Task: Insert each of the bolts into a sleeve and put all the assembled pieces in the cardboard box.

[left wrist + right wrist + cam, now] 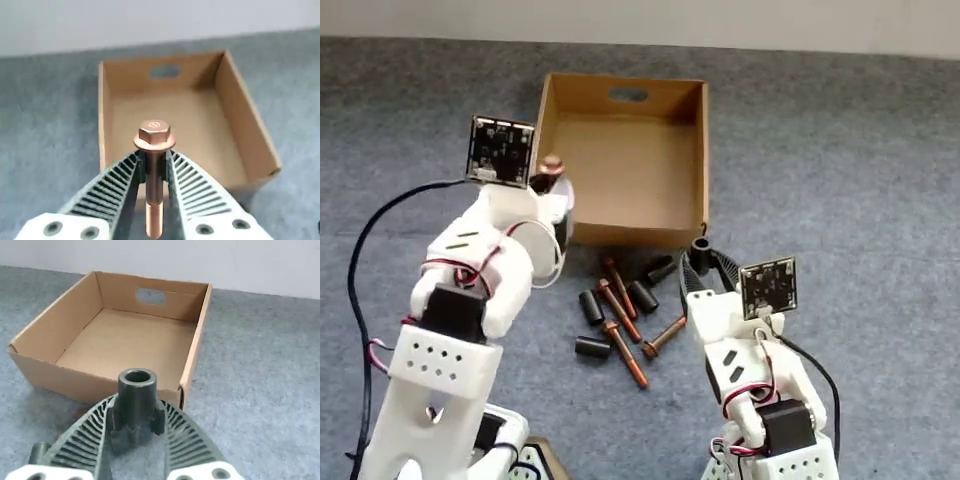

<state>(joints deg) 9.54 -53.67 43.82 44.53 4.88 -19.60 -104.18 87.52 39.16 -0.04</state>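
Observation:
My left gripper (552, 178) is shut on a copper bolt (551, 164), held upright by its shank beside the near left corner of the cardboard box (620, 235). In the left wrist view the bolt (154, 136) stands head-up between the fingers (122, 185), with the empty box (240, 115) beyond. My right gripper (701, 258) is shut on a black sleeve (701, 244) just outside the box's near right corner. In the right wrist view the sleeve (136, 390) is held upright, bore facing up, before the box (55, 327).
On the grey carpet between the arms lie several loose bolts (625, 355) and several black sleeves (591, 306), close to the box's front wall. One loose sleeve (36, 452) lies beside my right gripper. A black cable (360, 250) loops at the left.

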